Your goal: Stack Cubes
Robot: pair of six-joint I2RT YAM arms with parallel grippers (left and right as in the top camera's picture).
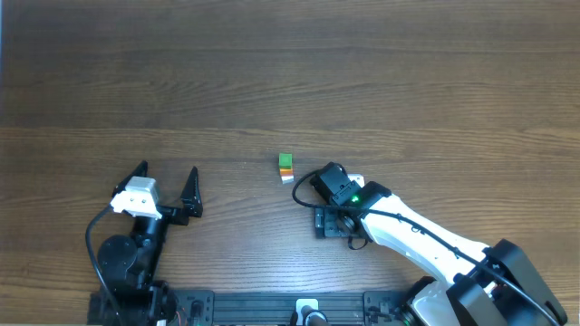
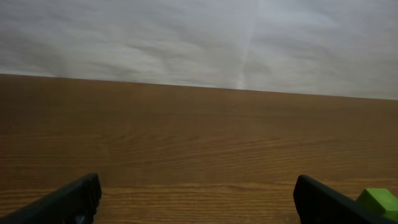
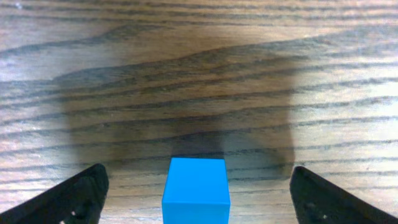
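Starts at the left of the wooden table [image 1: 290,72] with the left gripper [image 1: 166,172], close to its own base at the near edge. Has its fingers spread wide apart, with nothing between them but bare wood. Catches, in the left wrist view, a corner of the green cube [image 2: 379,200] just past one finger, off to the right.

Moves right to the middle of the table and finds a small pile: the green cube [image 1: 286,160] uppermost, with an orange cube [image 1: 286,170] and a white cube [image 1: 287,178] showing at its near side, apparently stacked under it.

Ends just right of the pile, and a little nearer, with the right gripper [image 3: 197,180] pointed down at the table. Holds its fingers wide open as well. Frames the blue cube [image 3: 196,190] on the wood, midway between the two fingers and touching neither, with a clear gap on each side. Sits in the gripper's dark shadow, upright and square to the fingers.
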